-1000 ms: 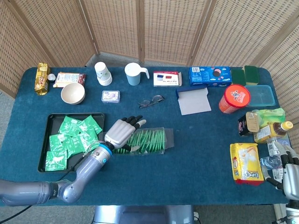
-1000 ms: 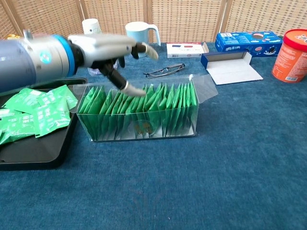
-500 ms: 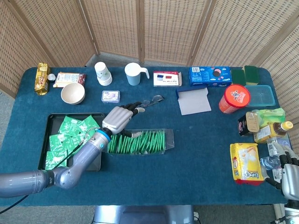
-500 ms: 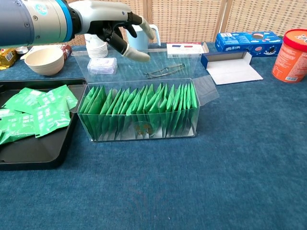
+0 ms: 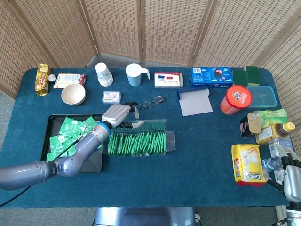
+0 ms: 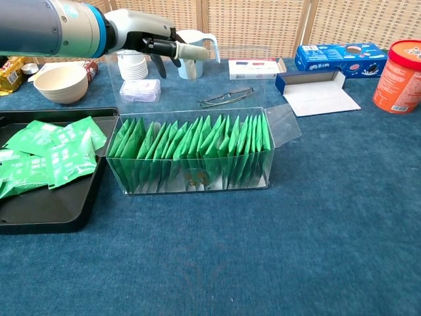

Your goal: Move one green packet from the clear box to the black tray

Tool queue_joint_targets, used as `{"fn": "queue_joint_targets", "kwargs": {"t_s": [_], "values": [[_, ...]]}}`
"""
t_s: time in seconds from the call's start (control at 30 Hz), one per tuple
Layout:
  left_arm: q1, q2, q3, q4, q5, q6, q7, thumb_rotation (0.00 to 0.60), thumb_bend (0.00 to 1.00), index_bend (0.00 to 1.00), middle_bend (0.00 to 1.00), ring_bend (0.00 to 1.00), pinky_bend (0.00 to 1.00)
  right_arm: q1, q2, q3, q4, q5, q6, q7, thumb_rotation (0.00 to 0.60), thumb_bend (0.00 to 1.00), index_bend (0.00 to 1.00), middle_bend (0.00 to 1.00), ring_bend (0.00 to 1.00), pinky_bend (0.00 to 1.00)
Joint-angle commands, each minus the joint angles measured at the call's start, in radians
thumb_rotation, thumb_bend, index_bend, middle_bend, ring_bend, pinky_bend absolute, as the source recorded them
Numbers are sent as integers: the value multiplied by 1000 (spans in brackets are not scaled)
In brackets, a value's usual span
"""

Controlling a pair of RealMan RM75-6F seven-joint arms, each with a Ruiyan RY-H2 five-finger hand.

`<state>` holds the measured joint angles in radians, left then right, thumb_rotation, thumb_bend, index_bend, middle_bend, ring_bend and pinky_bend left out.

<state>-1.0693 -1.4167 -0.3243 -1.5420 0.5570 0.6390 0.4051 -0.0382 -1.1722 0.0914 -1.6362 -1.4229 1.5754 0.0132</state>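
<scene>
While the left hand [image 6: 164,47] hovers above the box's [image 5: 170,141] far left corner, no packet is held.

Fingers [image 6: 197,52] are spread, loosely curled, and grip nothing. Green packets [image 6: 191,148] stand on edge in a row inside the box, below and toward the camera from the fingertips; the row's long axis runs left to right. The tray [image 5: 51,120] lies just left of the box. The right hand [image 5: 292,181] rests well apart at the table's right edge, grasp unclear, so the left hand is judged nearer.
</scene>
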Motion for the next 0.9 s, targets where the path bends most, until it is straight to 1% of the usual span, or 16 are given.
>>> {"fn": "queue_joint_targets", "kwargs": {"t_s": [0.03, 0.1, 0.43, 0.53, 0.63, 0.7, 0.9], "values": [[-25, -3, 14, 26, -31, -27, -20, 132, 243, 446, 141, 153, 234, 0, 0, 1, -1, 0, 0, 0, 509, 390, 114, 189, 122, 191], [-40, -4, 20, 38, -48, -41, -31, 125, 243, 461, 144, 153, 234, 0, 0, 2, -1, -1, 1, -2, 509, 390, 113, 194, 122, 191], [-92, -21, 65, 89, -87, -68, -67, 116, 243, 459, 146, 154, 234, -4, 2, 4, -3, 5, 2, -3, 510, 390, 110, 194, 122, 191], [-103, -26, 82, 106, -99, -69, -73, 115, 242, 410, 146, 154, 234, -4, 1, 4, -1, 7, -1, -2, 509, 390, 110, 194, 122, 191], [-111, -32, 90, 120, -102, -58, -82, 113, 241, 314, 145, 152, 234, -3, 0, 5, -1, 7, -4, -2, 510, 390, 110, 194, 122, 191], [-111, -35, 91, 123, -92, -41, -90, 111, 240, 274, 140, 147, 234, -2, -1, 6, -1, 7, -4, -2, 509, 390, 109, 194, 122, 191], [-98, -44, 94, 127, -16, 47, -93, 101, 237, 229, 105, 103, 234, -2, -1, 7, -1, 7, -4, -3, 510, 390, 109, 194, 122, 191]]}}
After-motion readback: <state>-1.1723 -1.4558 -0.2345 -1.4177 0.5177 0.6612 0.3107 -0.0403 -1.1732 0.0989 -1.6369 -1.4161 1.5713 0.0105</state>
